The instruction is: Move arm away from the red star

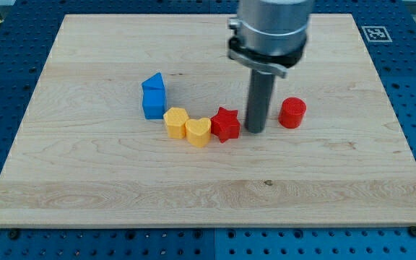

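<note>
Looking down the one camera view, I saw my tip (256,130) resting on the wooden desk (85,180) between two red blocks, with the red star (225,124) just beside it at nine o'clock and the red cylinder (292,113) a little farther off at about two o'clock. The rod stood upright and I could not tell whether it touched the star; a thin sliver of wood seemed to show between them. There were no jaws on this arm, only the straight dark rod under the grey housing, so there was nothing to report as open or closed. The red star sat near the middle of the desk, touching the yellow heart (198,132) at its eight o'clock side. The heart pressed against a yellow block (175,122), roughly hexagonal, at its ten o'clock. Farther along at ten o'clock from that one stood a blue cube (154,105), with a second blue block (153,83), wedge-like on top, touching it at twelve o'clock.
</note>
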You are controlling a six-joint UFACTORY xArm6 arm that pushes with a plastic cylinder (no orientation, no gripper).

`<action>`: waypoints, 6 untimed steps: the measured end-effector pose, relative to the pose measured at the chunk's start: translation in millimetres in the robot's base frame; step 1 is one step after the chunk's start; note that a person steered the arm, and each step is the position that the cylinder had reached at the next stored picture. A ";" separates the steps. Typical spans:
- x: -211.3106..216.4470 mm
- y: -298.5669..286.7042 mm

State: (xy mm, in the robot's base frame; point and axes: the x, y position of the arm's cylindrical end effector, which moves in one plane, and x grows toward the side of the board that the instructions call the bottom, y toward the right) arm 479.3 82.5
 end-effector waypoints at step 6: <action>37.8 158.4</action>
